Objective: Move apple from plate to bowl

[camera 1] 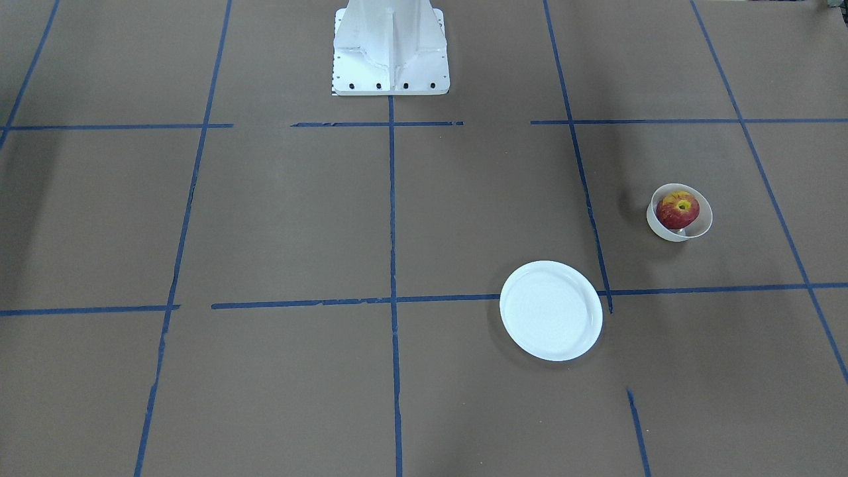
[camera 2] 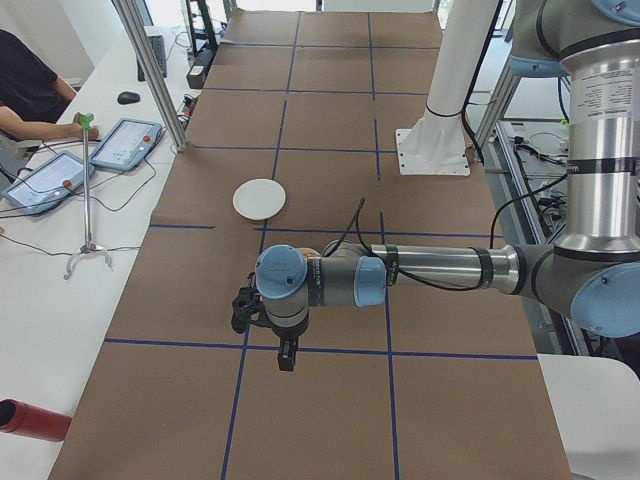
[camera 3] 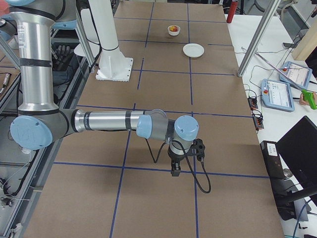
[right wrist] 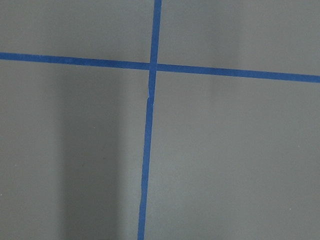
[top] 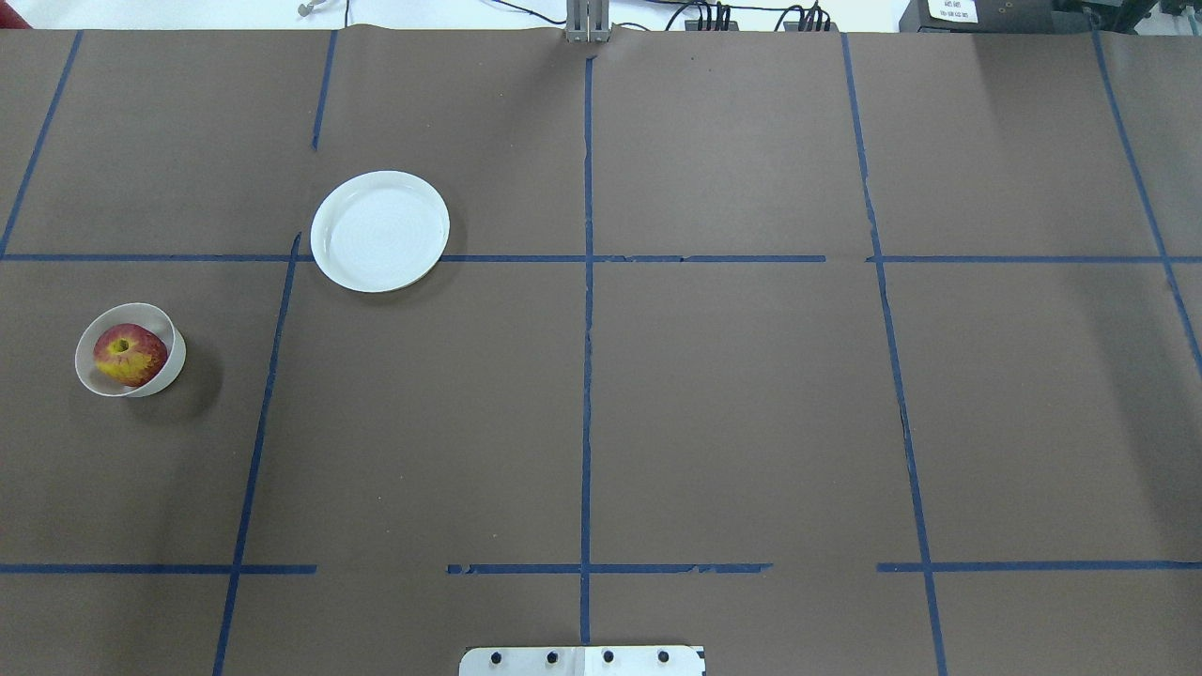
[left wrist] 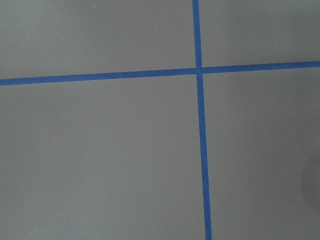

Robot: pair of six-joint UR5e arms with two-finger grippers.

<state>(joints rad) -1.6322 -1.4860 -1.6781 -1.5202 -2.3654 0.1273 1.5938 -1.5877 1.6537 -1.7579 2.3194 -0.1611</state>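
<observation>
Sitting inside the bowl, stem dimple up, the apple fills most of the opening, and the plate lies bare and well apart from it on the brown table. Judged from that layout, the transfer itself is done and little seems left beyond the arms standing clear. Both arms are far from the dishes. The left gripper hangs point-down over the blue tape lines at the robot's left end of the table, and the right gripper hangs likewise at the opposite end. Each shows only in a side view, and the wrist cameras see nothing but paper and tape, so I cannot tell whether either is spread or closed, though nothing is seen in them. As for writing, a white label on equipment beyond the table's far edge carries dark print too small to read, and no brand can be made out on the dishes.
</observation>
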